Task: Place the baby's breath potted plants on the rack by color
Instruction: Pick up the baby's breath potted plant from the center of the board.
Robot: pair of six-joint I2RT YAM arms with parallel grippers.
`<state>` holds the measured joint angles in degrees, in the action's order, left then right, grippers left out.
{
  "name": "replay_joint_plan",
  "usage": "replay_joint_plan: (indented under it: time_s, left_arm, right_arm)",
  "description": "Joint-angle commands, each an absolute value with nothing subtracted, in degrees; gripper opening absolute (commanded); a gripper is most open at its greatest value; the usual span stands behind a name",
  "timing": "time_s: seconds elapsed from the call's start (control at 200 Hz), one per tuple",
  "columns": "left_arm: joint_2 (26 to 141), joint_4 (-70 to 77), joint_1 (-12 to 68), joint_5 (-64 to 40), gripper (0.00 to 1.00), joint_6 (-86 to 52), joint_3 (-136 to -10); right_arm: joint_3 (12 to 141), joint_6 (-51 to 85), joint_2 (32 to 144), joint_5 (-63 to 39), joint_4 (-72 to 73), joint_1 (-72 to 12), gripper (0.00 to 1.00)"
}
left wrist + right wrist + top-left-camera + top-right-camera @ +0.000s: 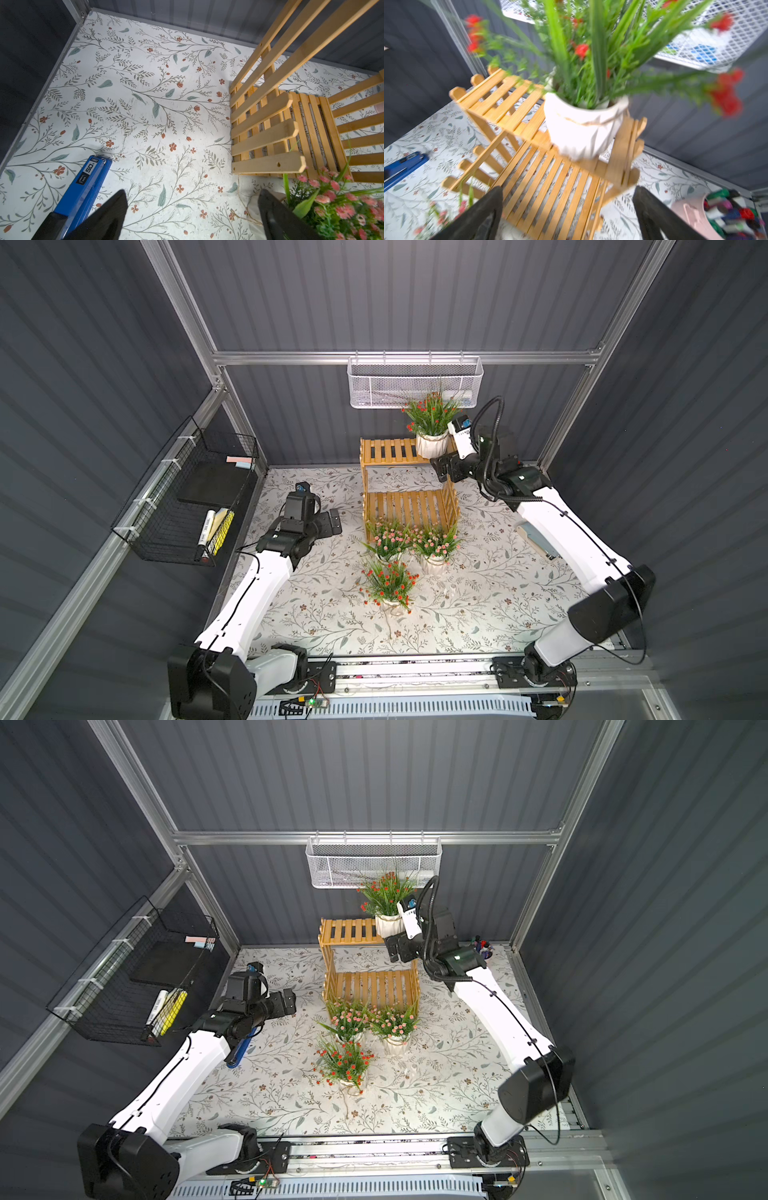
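both top views look steeply down from high at the front, covering the whole floral mat (478,614) and rack (409,506). wrist cameras sit low and close; both catch the rack.

Open on the upper tier of the rack (386,450), left of the red-flowered plant (432,423) and under the white mesh basket (415,383). Bare along the lower tier, but fenced in front by a pink-flowered plant (388,540), its pink twin (437,545) and a second red plant (390,585).
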<state>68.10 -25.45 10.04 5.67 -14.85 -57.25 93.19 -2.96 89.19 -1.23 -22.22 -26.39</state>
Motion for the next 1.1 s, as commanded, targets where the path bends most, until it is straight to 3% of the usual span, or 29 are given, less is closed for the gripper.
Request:
replay_joint_plan:
  time_s: [0.0,0.21,0.505,0.815,1.096]
  left_arm:
    - [67.7,-26.1,10.5,3.6,1.00,-15.7,-58.2]
    - [64.1,-28.1,15.1,4.0,0.99,-16.9,-54.0]
    - [52.0,-31.4,27.7,11.5,1.00,-27.6,-42.6]
    - [55.2,-42.7,48.1,24.6,0.99,-45.3,-43.8]
    - [57.1,-31.0,69.4,29.7,0.99,-46.6,-40.3]
  right_arm:
    - [84.6,-0.7,81.8,0.1,-21.6,-29.6,0.99]
    - [70.1,1.2,71.8,6.4,-23.2,-39.0,0.99]
    - [58.2,6.1,63.3,3.8,-21.6,-39.6,0.99]
    - [57.3,6.7,62.1,5.1,-20.8,-39.6,0.99]
    - [53.3,8.3,59.8,6.9,-20.2,-39.5,0.99]
